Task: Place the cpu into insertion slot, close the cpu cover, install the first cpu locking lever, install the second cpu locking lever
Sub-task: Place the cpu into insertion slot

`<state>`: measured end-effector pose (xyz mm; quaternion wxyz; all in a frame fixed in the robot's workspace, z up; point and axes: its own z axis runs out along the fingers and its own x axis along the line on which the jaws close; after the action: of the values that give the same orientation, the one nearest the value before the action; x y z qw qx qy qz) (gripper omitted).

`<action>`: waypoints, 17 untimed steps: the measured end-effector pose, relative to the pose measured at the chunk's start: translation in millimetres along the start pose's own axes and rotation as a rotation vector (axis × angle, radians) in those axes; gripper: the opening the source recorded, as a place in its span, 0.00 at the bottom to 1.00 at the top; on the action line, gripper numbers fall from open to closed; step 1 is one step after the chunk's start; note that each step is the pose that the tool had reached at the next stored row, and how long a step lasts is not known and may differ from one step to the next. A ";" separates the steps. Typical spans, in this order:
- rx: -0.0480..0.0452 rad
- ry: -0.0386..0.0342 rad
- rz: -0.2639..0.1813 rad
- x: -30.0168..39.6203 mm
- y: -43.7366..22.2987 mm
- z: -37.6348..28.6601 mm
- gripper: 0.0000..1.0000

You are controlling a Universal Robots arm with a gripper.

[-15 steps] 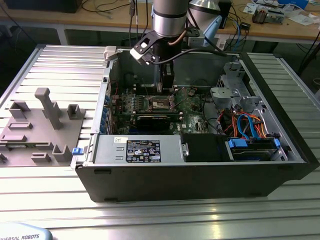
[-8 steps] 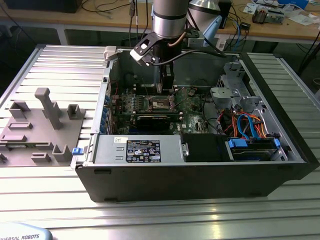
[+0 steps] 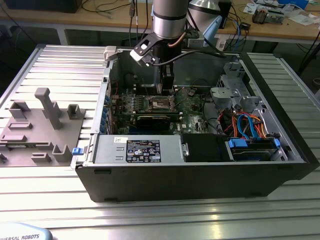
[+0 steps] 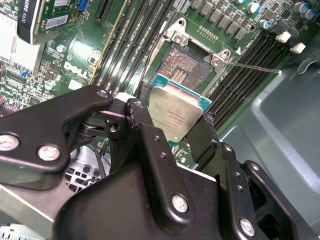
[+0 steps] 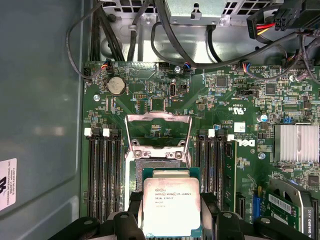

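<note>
The gripper (image 3: 161, 89) is reaching down from above into the open case (image 3: 200, 182), over the green board (image 3: 192, 112). Its 2 black fingers (image 4: 150, 142) are clamping the cpu (image 4: 177, 112) by 2 opposite edges, so the claw is closed on the chip. The cpu is facing silvery side up and hanging just above the board, not seated. In both wrist views it is overlapping the edge of the slot (image 5: 157, 162) nearest the fingers, while part of the dark socket is lying uncovered beyond it. The cover (image 5: 157, 117) is standing open, swung back on its hinge away from the cpu. A thin lever (image 4: 255, 67) is sticking out sideways from 1 corner of the slot. Long black memory slots (image 5: 102, 170) are running along both sides of the socket. A round coin cell (image 5: 116, 85) is sitting on the board past the cover, and a finned heatsink (image 5: 296, 142) is lying well apart from the socket. In the exterior view the case is lying on a ribbed metal table (image 3: 50, 60), and a grey fixture (image 3: 37, 127) is resting at the exterior view's left, near the case.
</note>
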<state>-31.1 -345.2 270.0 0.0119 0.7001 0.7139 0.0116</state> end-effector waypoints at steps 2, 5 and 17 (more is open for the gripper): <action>0.0000 0.0001 0.000 0.0 0.0 0.3 0.54; -0.0001 0.0001 0.000 0.0 0.0 0.9 0.54; 0.0000 0.0001 0.000 0.0 -0.1 2.7 0.54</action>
<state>-31.1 -345.2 267.4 0.0119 0.7001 0.7139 0.0116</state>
